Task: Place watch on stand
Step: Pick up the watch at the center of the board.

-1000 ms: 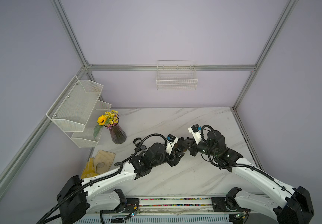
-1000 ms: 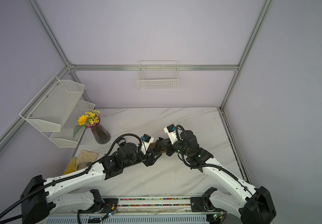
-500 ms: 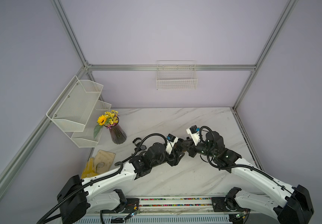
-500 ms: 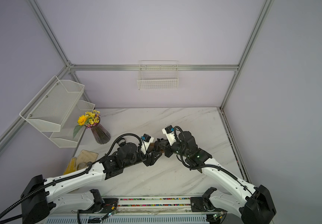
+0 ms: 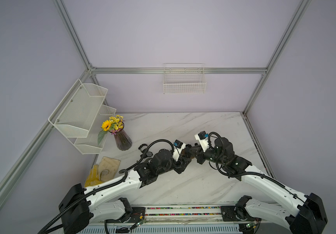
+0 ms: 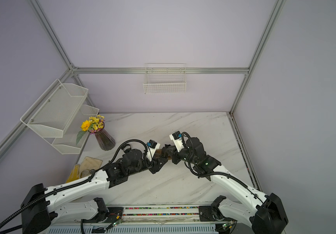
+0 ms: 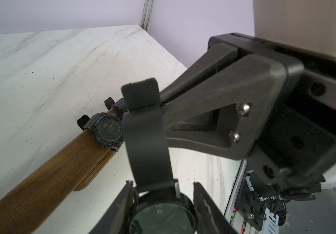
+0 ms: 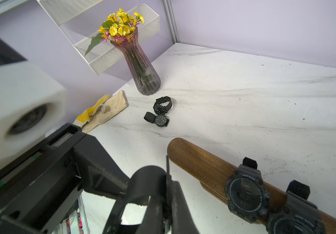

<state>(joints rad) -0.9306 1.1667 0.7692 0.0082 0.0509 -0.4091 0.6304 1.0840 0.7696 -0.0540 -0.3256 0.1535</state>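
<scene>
Holding the watch (image 7: 149,162) in the air just off the bare rounded end of the stand (image 7: 47,168), not yet over the bar. Gripping the round case by both sides with the left fingers (image 7: 203,206), roughly half open around it. Pinching the strap near its free tip with the right fingers (image 7: 213,91), closed flat on it. Showing a loop-shaped curve of strap in the right wrist view; buckled or not, cannot tell. Noting two chunky digital watches (image 8: 246,192) already seated side by side on the far part of the stand, with bare wood at the near part. Noting two more round watches (image 8: 160,120) lying on the desk (image 8: 244,91) near the vase (image 8: 140,66), well apart from the stand.

Judging handling: probably light overall. Stiff case, safe to squeeze at the rim. Likely slick, scratchable glass, so best left untouched. Soft rubbery-looking strap, bound to flex and spring back, so no pushing by it. Best hold: case sides for carrying, strap near the tip for spreading the loop wide enough to slide over the bar end. Risking a snag of strap on the wood edge.
</scene>
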